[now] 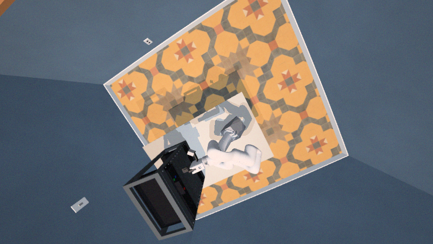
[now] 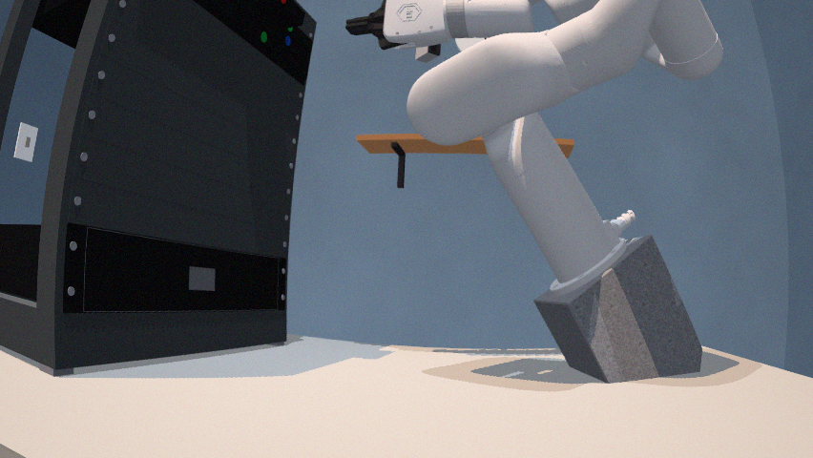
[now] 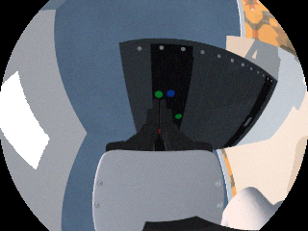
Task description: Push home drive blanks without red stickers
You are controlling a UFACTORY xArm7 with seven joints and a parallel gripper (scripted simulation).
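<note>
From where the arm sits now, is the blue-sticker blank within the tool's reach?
Probably yes. The shut tool faces the rack front with open air between, roughly level with the blue sticker; nothing blocks a straight push.

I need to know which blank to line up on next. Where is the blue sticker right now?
In the wrist view the blue sticker sits high on the rack's dark front, right beside a green sticker, above the shut gripper.

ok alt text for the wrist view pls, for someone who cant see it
The shut tool points straight at the dark front of the rack, holding nothing and not touching it. Past its tip sit a green sticker, a blue sticker and a second green sticker. Blue wall fills the left.
</note>
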